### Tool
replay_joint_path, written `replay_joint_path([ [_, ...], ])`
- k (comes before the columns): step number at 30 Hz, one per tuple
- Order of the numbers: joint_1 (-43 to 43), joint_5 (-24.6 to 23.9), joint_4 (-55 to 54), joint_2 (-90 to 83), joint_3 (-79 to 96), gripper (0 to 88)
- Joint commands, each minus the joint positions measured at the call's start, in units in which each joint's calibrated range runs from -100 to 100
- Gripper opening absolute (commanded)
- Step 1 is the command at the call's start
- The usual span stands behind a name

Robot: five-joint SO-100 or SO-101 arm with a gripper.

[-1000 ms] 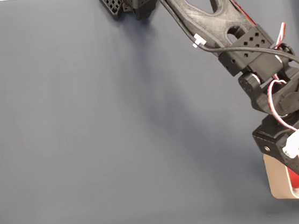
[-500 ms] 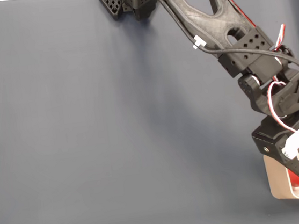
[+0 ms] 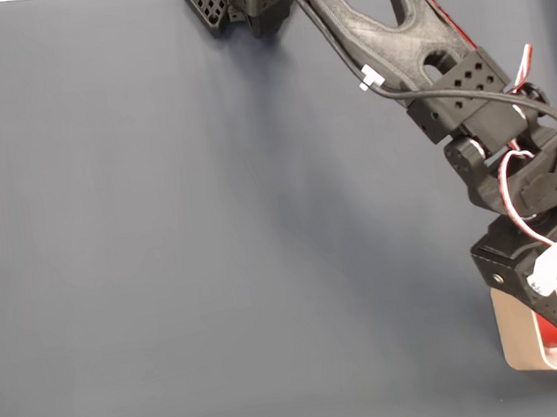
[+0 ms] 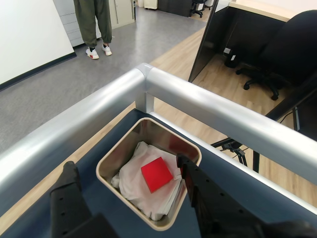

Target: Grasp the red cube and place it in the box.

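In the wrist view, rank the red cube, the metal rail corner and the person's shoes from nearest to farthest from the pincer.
1. Red cube: in the box, on the white lining, just ahead of the open pincer.
2. Rail corner: beyond the box, at the table's edge.
3. Shoes: on the floor, upper left, well past the rail.

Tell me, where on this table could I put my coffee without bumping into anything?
The grey mat is bare left of the arm, nearly everywhere. It is crowded at the lower right of the fixed view, where the open end effector hangs over the box holding the red cube.
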Motion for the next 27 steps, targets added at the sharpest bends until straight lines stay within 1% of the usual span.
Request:
replay_joint_path([
  [1,-0.15,-0.44,-0.88,-1.15,-3.43,38.8],
  [2,0.0,-0.68,-0.63,-1.67,-3.43,35.0],
  [4,0.49,-1.32,-0.55,-3.31,-2.79,21.8],
  [7,2.2,-1.37,-0.14,-7.56,0.13,5.0],
  [8,3.05,-1.37,-0.14,-9.47,1.68,1.5],
  [9,3.97,-1.37,-0.14,-11.46,3.33,0.0],
  [19,16.4,-2.78,-0.06,-36.07,22.76,0.0],
  [24,21.87,-2.83,-0.06,-50.45,36.63,0.0],
  [27,24.0,-2.93,2.32,-60.16,46.12,0.0],
])
